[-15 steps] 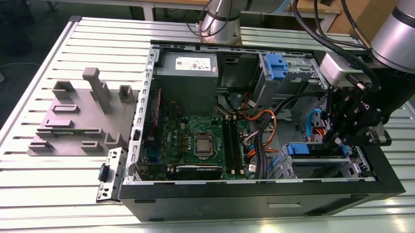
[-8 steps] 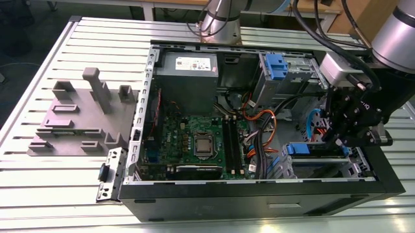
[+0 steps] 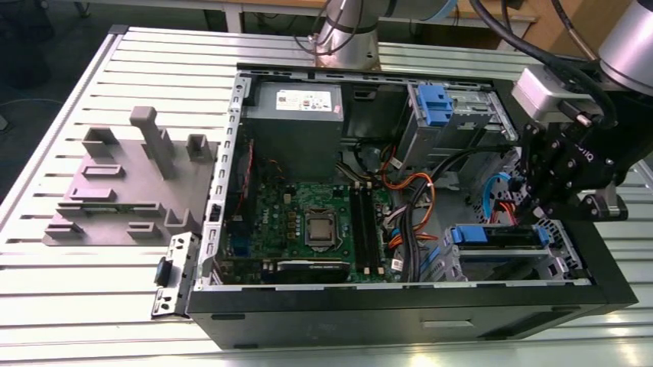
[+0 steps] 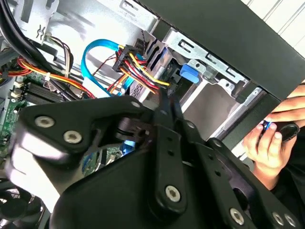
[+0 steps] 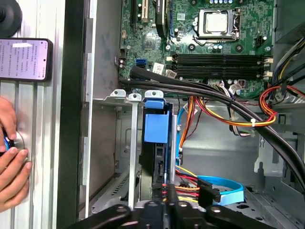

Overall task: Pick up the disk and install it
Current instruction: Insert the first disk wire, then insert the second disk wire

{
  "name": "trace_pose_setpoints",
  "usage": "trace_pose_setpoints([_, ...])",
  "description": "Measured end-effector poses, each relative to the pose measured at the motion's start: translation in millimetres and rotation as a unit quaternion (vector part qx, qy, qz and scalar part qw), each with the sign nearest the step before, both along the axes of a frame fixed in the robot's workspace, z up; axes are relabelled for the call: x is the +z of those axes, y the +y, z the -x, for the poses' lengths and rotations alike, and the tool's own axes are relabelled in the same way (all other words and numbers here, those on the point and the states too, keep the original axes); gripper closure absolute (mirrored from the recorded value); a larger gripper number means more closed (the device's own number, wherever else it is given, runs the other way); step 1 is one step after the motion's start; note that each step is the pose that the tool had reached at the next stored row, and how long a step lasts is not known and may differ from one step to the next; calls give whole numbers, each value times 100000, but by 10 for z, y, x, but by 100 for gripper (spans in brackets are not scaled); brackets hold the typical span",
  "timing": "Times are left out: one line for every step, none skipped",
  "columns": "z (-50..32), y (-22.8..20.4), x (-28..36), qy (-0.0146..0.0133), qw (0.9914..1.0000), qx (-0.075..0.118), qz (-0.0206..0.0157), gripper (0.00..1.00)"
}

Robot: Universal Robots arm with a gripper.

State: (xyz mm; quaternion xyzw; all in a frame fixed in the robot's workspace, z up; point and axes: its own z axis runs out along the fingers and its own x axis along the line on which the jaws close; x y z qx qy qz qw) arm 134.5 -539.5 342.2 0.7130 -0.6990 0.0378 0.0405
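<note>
1. Black gripper hangs over the open case at the exterior view's right; fingers look narrow, grasp unclear.
2. Disk stands on edge in the drive cage, blue frame showing.
3. Person's hand rests beside the case.

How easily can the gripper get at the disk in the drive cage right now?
Probably easily: the gripper hangs right at the disk in the open drive cage, with nothing between them. Red and yellow cables crowd one side, so clearance looks tight.
</note>
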Motion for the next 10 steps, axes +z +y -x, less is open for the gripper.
trace_pose_setpoints([0,0,0,2,100000,-2,-6,84])
trace_pose_setpoints([0,0,0,2,100000,-1,-2,89])
trace_pose_setpoints([0,0,1,1,100000,0,-1,89])
trace_pose_setpoints([0,0,1,1,100000,0,-6,89])
trace_pose_setpoints([0,0,1,2,100000,0,-9,89])
trace_pose_setpoints([0,0,1,2,100000,-1,-11,89])
trace_pose_setpoints([0,0,1,3,100000,0,-12,89])
trace_pose_setpoints([0,0,1,3,100000,-2,-29,89])
trace_pose_setpoints([0,0,1,6,100000,1,-40,89])
trace_pose_setpoints([0,0,1,4,100000,0,-46,89])
